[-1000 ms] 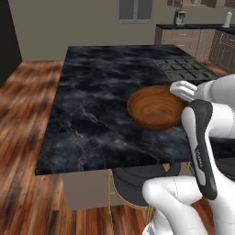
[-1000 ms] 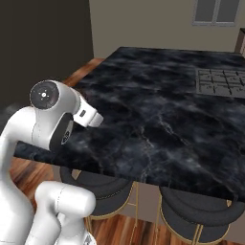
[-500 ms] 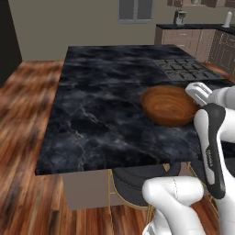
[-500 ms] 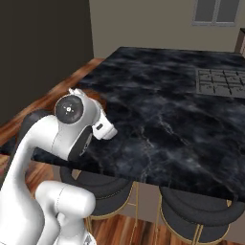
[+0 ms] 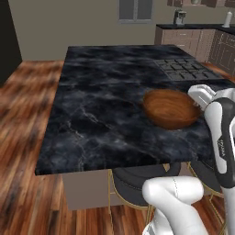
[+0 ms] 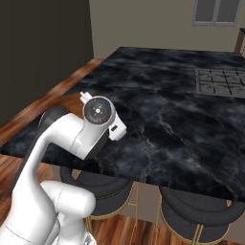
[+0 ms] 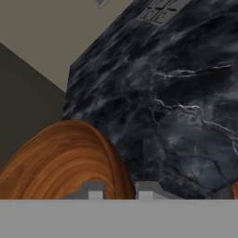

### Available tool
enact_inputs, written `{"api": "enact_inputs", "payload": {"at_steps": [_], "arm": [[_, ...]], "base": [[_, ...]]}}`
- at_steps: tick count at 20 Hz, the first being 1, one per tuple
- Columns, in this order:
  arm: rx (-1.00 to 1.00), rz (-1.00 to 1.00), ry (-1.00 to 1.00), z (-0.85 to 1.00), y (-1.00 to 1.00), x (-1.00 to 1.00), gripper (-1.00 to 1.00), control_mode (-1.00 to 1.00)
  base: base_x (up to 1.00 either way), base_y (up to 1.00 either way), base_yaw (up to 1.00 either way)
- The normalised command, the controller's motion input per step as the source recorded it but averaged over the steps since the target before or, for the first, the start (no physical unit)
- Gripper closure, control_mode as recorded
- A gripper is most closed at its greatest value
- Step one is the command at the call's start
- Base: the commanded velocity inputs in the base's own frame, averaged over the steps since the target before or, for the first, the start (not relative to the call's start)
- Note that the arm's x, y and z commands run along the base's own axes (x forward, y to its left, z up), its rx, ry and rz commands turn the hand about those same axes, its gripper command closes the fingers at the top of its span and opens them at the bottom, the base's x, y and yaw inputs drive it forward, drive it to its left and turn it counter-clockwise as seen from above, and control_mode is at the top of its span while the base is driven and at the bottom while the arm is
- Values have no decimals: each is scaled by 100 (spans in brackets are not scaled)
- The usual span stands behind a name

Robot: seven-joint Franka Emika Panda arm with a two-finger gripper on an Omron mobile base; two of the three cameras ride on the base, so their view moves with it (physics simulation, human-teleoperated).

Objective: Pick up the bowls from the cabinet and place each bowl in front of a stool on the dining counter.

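Glossy round reddish-brown wooden bowl (image 5: 170, 109), rim pinched in the claw (image 7: 120, 189), above the veined black marble dining counter (image 5: 105, 110).

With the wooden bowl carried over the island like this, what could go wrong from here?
1. The gripper pinches only the rim of the wooden bowl, which hangs tilted above the dining counter; it may slip or swing.
2. Released from this tilt, it might rock or roll instead of settling.
3. The cooktop lies far across the counter; drifting that way would misplace the bowl.
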Motion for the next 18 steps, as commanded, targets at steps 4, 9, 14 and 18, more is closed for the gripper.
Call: {"api": "enact_inputs", "payload": {"at_steps": [4, 9, 14, 18], "arm": [[0, 6, 10, -10, 35, 42, 100, -100], [-1, 0, 9, -14, 31, 38, 100, -100], [0, 0, 1, -23, 3, 11, 100, -100], [0, 0, 0, -21, 0, 0, 100, -100]], "base": [[0, 0, 0], [0, 0, 0], [0, 0, 0], [0, 0, 0]]}}
